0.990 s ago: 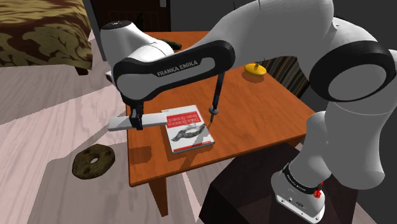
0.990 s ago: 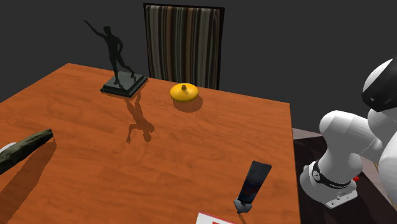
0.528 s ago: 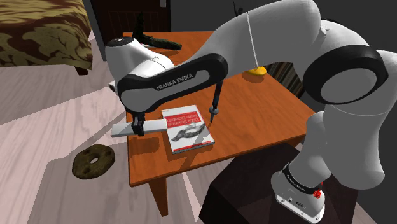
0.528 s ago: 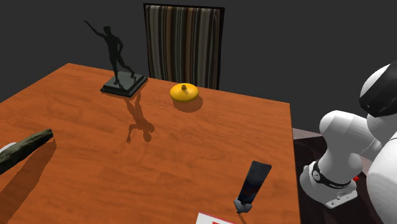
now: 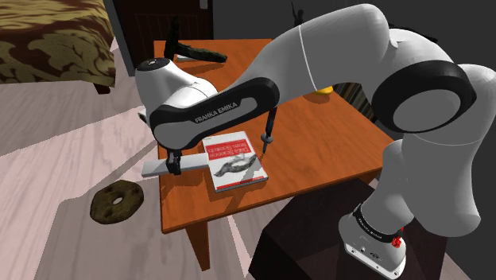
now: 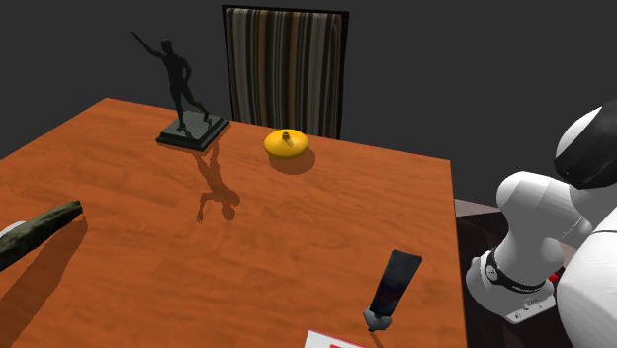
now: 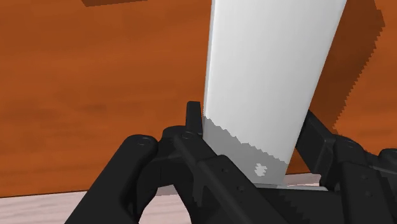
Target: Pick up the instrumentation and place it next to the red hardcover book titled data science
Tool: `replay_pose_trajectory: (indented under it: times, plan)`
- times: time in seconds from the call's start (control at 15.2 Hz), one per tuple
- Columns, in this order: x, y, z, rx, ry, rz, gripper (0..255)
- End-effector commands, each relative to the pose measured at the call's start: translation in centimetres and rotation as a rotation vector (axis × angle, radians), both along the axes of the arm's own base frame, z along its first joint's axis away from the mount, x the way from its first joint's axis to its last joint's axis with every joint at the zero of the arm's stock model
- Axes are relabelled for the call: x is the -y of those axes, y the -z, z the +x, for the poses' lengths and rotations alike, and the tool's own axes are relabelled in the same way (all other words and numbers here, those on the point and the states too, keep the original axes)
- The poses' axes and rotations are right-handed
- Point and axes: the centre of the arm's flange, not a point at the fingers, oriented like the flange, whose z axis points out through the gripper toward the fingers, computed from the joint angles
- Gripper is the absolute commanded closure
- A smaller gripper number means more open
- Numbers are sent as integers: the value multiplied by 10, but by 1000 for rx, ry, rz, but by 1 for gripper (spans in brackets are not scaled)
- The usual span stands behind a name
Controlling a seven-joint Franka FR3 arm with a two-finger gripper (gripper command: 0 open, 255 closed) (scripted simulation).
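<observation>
My all-black two-finger gripper is closed around the instrumentation, a long flat slab of pale grey colour. In the wrist view my fingers press on its two long edges, and the slab runs forward away from my hand, over the orange-brown wooden table. So I judge the picking up as done.

The red and white hardcover book lies flat on the table, just beside my hand. One end of the slab reaches toward the book's near edge. I cannot tell whether the two touch or whether a small gap is between them. The other end goes out from my hand on the side away from the book, and it seems to pass beyond the table's edge, above the pale floor.

I think the carrying is also nearly finished, because the slab is already next to the book. What is left is the putting down and the opening of my fingers. Whether the slab rests on the wood already or hangs a little above it, I cannot say. Before I let go, I would like more of the slab to be over the table, so that it does not tip off the edge.
</observation>
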Motion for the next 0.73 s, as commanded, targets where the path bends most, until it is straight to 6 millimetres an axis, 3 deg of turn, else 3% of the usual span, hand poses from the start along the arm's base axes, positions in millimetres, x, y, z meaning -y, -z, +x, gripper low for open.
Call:
replay_pose_trajectory:
  times: [0.0, 0.13, 0.2, 0.53, 0.66]
  plan:
    - [0, 0, 0, 1, 0, 0, 255]
    - [0, 0, 0, 1, 0, 0, 255]
    - [0, 0, 0, 1, 0, 0, 0]
    - [0, 0, 0, 1, 0, 0, 0]
    - [0, -26, 0, 1, 0, 0, 0]
